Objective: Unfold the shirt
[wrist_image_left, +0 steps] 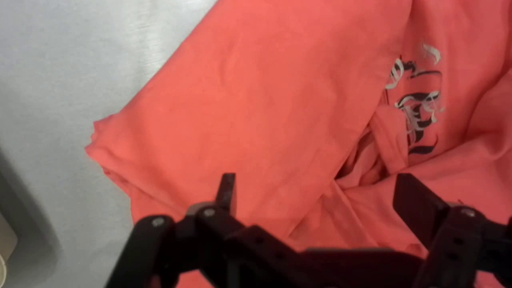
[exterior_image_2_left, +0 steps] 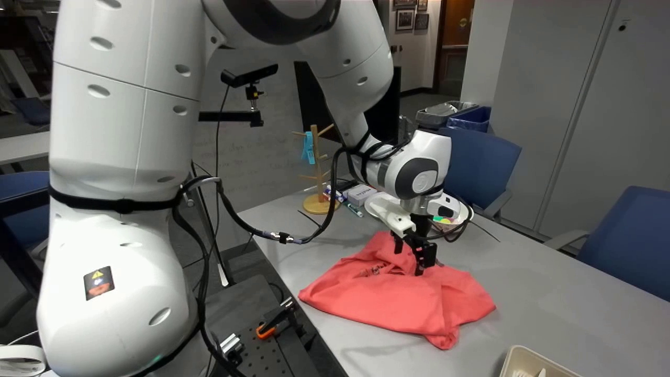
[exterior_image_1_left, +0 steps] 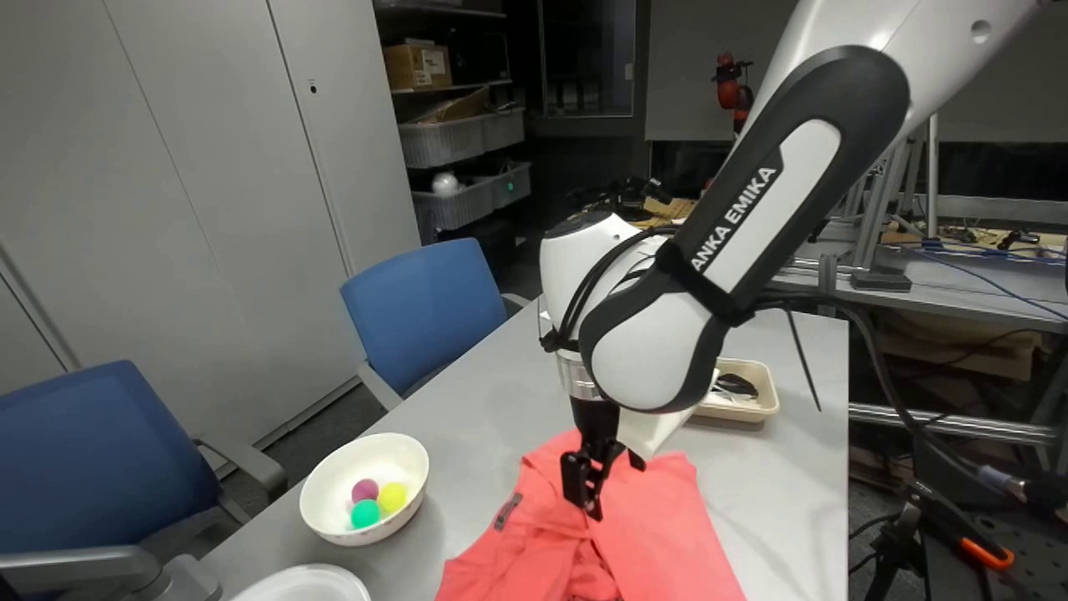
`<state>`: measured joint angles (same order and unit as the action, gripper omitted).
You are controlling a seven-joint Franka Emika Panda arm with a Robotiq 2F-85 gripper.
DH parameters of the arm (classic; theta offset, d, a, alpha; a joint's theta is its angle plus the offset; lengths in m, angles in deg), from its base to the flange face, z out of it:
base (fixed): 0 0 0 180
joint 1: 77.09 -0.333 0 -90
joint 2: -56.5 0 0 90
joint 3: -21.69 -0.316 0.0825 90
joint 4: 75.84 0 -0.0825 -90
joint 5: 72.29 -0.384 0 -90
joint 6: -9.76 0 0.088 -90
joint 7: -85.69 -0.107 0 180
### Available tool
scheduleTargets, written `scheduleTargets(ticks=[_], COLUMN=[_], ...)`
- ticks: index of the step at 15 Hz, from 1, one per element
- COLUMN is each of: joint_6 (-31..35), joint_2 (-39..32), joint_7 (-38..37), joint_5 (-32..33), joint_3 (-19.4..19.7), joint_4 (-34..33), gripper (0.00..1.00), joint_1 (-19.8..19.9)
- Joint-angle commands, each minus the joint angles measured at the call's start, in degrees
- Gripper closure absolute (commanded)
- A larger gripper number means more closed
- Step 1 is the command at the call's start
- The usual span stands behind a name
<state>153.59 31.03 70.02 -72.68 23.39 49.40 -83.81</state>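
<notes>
Coral-red shirt [exterior_image_2_left: 377, 298] lies bunched on bench [exterior_image_2_left: 549, 277]; tool [wrist_image_left: 314, 184] poised over it, jaws wide apart, presumably to straddle a fold.

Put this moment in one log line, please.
shirt: wrinkled, partly folded, on table | end effector: open, over shirt | touching: unclear | unfolding: unfinished

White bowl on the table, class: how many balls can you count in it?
3. In an exterior view, the bowl holds a purple ball at the back, a yellow ball at right and a green ball in front. None looks hidden.
</notes>
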Motion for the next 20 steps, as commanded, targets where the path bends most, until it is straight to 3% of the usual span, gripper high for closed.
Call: scheduleTargets(ticks=[1,12,15,17,18,20], joint_6=[2.17,3.59,3.85,3.95,4.08,4.05], joint_2=[-4.98,-12.75,-13.90,-14.36,-14.52,-14.70], joint_7=[-4.20,-10.82,-11.58,-11.99,-12.10,-12.38], joint_5=[-2.47,-3.80,-3.95,-4.24,-4.43,-4.66], joint_3=[0.18,3.33,3.88,4.08,4.15,4.33], joint_4=[-4.17,-9.18,-10.14,-10.59,-10.69,-10.94], gripper=[0.00,0.00,0.08,0.33,0.36,0.52], joint_1=[0.35,-0.20,-0.25,-0.23,-0.28,-0.41])
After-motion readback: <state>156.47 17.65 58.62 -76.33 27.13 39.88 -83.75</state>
